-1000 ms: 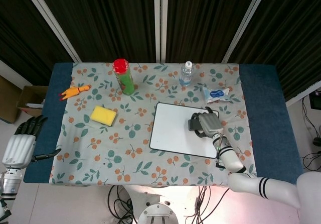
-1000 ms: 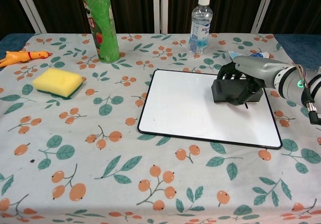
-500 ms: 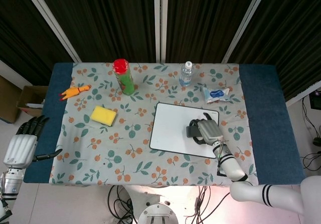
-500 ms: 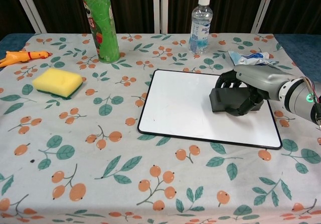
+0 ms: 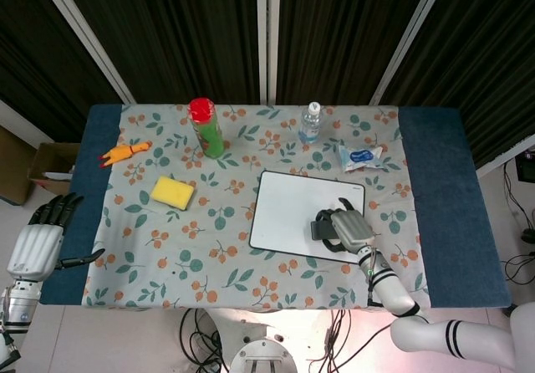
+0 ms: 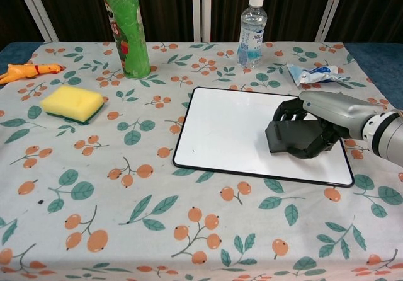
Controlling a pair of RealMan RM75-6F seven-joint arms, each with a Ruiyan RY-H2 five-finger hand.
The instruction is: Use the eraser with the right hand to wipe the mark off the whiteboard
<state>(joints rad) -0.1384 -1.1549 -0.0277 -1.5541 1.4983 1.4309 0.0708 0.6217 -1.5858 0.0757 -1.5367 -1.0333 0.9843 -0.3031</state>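
Under my right hand (image 6: 315, 126), fingers clamped on the black eraser (image 6: 291, 136), now dragged nearer along the whiteboard (image 6: 227, 133); no mark visible, wiping nearly done.

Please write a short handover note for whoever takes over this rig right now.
Right hand grips the dark rectangular eraser and presses it on the white black-framed whiteboard, near its right edge.
Left hand is open, off the table's left side, holding nothing.
Done: no mark shows on the visible board surface.
Left: check under the eraser, then lift it off.
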